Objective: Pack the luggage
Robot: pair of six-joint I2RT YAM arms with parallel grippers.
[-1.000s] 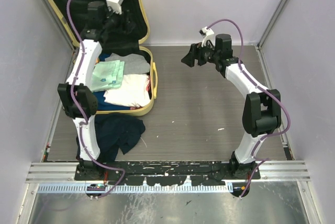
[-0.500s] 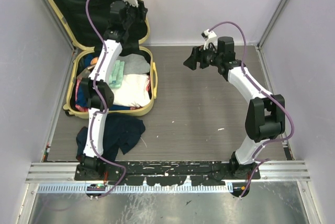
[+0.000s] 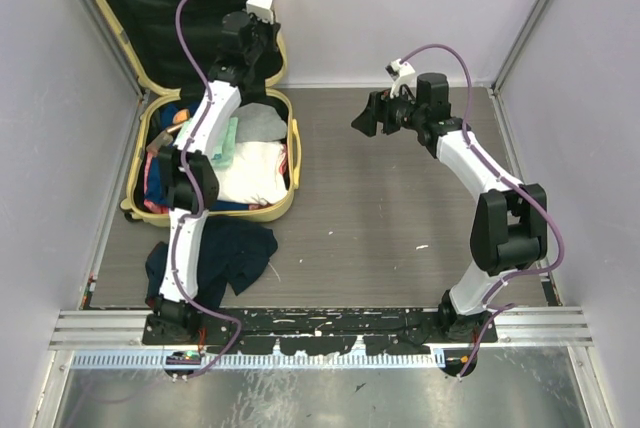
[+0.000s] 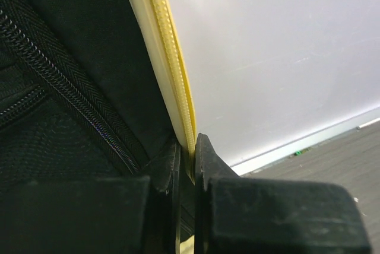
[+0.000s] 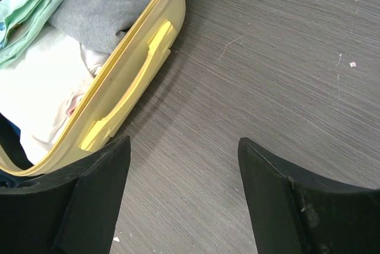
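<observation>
The luggage (image 3: 270, 208), a pale-yellow hard-shell suitcase, lies open at the far left, its black-lined lid standing against the back wall. Folded clothes fill the base: white (image 3: 250, 170), mint green (image 3: 224, 140) and grey (image 3: 262, 120). My left gripper (image 3: 258, 50) reaches up to the lid's right edge. In the left wrist view it (image 4: 187, 147) is shut on the lid's yellow zipper rim (image 4: 171, 58). My right gripper (image 3: 362, 116) hovers open over the bare table right of the suitcase, nothing between its fingers (image 5: 184, 147). The yellow handle (image 5: 127, 97) shows to its left.
A dark blue garment (image 3: 225, 253) lies crumpled on the table in front of the suitcase, beside the left arm's base. Pale walls close in the table at the left, back and right. The grey wood-grain tabletop (image 3: 400, 208) spreads right of the suitcase.
My left arm swung from over the lid's inside to the lid's right edge and its jaws closed on the rim. The right gripper barely shifted.
</observation>
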